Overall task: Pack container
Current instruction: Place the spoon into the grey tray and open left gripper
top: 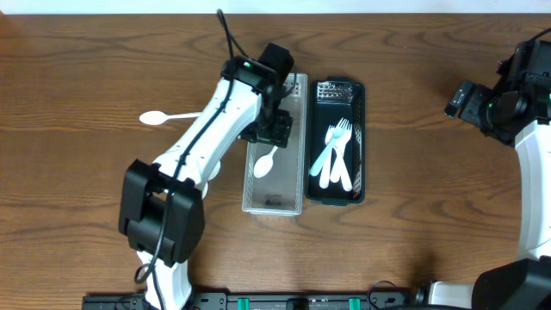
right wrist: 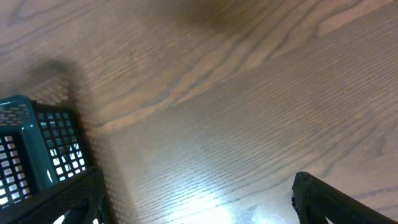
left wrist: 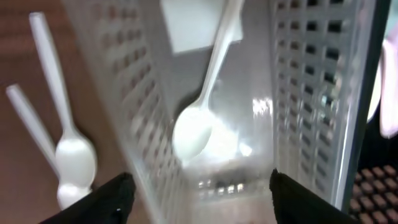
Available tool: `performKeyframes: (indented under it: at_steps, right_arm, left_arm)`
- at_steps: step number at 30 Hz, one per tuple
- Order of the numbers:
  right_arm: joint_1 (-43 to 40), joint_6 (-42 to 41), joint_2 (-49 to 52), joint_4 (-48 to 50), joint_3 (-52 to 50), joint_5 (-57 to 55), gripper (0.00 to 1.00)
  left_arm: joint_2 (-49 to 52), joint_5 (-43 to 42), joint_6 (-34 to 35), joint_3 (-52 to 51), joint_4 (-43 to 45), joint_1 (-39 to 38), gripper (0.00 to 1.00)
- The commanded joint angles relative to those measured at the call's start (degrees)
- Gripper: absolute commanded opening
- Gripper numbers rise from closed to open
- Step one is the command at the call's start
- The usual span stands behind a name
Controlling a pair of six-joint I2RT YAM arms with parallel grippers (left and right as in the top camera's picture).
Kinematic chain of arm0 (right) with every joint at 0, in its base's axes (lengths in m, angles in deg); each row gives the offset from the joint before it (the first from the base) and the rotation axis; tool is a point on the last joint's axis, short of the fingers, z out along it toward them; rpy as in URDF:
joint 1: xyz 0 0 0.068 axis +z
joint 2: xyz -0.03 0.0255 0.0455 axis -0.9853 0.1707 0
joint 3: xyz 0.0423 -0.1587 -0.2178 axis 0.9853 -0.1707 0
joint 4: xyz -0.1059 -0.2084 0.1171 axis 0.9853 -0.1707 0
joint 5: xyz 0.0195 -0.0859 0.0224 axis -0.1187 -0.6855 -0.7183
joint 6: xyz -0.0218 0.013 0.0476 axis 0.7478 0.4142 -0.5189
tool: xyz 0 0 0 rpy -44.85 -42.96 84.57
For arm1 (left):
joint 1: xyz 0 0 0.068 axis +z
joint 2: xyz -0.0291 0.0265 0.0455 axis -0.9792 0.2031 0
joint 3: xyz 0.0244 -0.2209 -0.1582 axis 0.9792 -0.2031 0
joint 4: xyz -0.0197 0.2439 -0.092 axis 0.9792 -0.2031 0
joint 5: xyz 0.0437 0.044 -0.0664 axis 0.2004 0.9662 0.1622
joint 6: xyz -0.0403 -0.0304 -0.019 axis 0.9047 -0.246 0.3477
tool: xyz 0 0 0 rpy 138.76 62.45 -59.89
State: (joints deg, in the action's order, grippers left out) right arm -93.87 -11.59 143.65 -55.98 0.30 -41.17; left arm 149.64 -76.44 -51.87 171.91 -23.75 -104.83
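Your left tool (left wrist: 205, 196) hangs wide open over the white plastic spoon (left wrist: 193, 134) lying in the clear perforated plastic basket (top: 275, 201), and your right tool (right wrist: 199, 205) gapes wide over the desk (right wrist: 249, 93) at right.

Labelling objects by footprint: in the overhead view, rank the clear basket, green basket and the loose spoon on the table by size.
1. Clear basket and green basket: nearly alike, clear looks slightly longer.
2. Spoon on the table: smallest by far.

Blurred spoon (left wrist: 193, 134) ahead of left end effector (left wrist: 199, 200), handle cut at top edge; teal basket (right wrist: 25, 140) cropped left of right end effector (right wrist: 199, 202).
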Motion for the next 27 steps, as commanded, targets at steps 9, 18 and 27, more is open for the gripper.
performKeyframes:
  at_steps: [9,18,27]
  right_arm:
    - [-0.5,0.11,0.02,0.04,-0.2,0.28,0.99]
    - [-0.5,0.09,0.02,0.11,-0.2,0.28,0.99]
    - [-0.5,0.09,0.02,-0.13,-0.2,0.28,0.99]
  left_arm:
    - [-4.2,10.38,-4.26,-4.96,-4.15,15.41,0.79]
    - [-4.2,6.25,-9.66,-19.45,7.21,24.04,0.78]
    - [-4.17,6.21,-12.02,-25.88,15.82,24.48,0.78]
